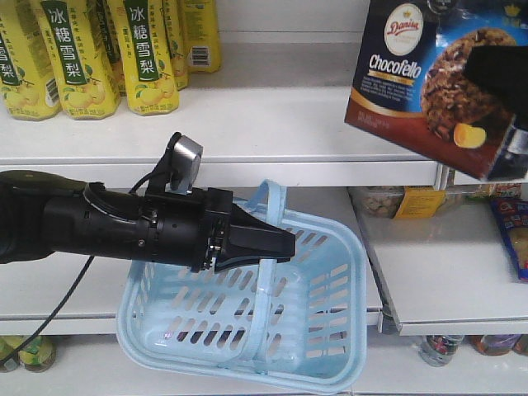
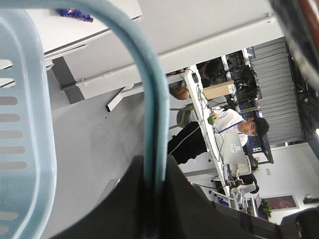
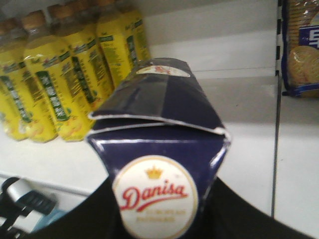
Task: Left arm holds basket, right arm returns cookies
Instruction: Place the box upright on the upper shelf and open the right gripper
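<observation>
The light blue basket (image 1: 247,330) hangs tilted in front of the lower shelf. My left gripper (image 1: 276,243) is shut on its hoop handle (image 1: 272,198). In the left wrist view the handle (image 2: 149,99) runs down between the two black jaws of the left gripper (image 2: 155,199), with the slotted basket wall (image 2: 25,124) at the left. The navy cookies carton (image 1: 404,74) is tilted in the air at the top right, above the upper shelf. My right gripper (image 1: 499,82) is shut on it. In the right wrist view the cookies (image 3: 159,119) sit between the right gripper's (image 3: 157,209) jaws, logo end toward the camera.
Yellow drink bottles (image 1: 91,49) fill the left of the white upper shelf (image 1: 272,124) and show in the right wrist view as yellow bottles (image 3: 60,74). A blue biscuit pack (image 3: 301,50) stands past a divider on the right. Snack packs (image 1: 511,239) lie on the lower right shelf.
</observation>
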Robot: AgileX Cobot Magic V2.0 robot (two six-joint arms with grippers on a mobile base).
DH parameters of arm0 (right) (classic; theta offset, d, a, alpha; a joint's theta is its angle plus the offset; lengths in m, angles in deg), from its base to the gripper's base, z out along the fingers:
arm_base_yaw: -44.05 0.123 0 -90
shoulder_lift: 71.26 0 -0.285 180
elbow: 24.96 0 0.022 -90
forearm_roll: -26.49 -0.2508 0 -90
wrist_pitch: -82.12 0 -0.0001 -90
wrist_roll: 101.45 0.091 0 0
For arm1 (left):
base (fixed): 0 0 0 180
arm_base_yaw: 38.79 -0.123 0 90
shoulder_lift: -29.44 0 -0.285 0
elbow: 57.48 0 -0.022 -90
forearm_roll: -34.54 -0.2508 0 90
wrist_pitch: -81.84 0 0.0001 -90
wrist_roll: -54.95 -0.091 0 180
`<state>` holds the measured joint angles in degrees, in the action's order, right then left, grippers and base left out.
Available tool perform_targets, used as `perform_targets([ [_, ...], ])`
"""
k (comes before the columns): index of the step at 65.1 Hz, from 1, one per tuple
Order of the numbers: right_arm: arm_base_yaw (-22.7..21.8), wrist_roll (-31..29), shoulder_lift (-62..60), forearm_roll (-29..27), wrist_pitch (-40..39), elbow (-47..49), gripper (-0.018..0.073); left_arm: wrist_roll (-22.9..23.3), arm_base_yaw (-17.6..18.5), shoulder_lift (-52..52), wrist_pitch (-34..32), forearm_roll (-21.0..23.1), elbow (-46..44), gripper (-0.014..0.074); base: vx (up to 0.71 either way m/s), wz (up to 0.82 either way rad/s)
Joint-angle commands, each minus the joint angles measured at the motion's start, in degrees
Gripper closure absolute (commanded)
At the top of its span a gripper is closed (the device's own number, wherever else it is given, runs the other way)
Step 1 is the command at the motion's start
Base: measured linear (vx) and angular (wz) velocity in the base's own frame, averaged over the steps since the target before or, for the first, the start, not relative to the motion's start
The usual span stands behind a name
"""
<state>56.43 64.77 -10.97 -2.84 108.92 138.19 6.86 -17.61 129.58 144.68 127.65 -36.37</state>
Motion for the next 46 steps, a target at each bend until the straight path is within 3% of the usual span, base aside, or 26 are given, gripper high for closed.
perform_targets([
  [1, -0.4, 0.1, 4.6, -0.9, -11.7, 2.0, 0.0459, -0.2, -0.7, -1.9, -0.8, 8.8, -1.9, 0.0602, 0.0, 0.0],
  [16, -0.4, -0.1, 17.1, -0.9, -23.4, 2.0, 0.0457, -0.2, -0.7, -1.9, -0.8, 8.8, -1.9, 0.0602, 0.0, 0.0],
  [28, -0.4, -5.1, 23.3, -0.9, -30.9, 2.0, 0.0454, -0.2, -0.7, -1.9, -0.8, 8.8, -1.9, 0.0602, 0.0, 0.0],
  [46, -0.2, -11.9, 25.2, -0.9, -33.2, 2.0, 0.0377, -0.2, -0.7, -1.9, -0.8, 8.8, -1.9, 0.0602, 0.0, 0.0],
])
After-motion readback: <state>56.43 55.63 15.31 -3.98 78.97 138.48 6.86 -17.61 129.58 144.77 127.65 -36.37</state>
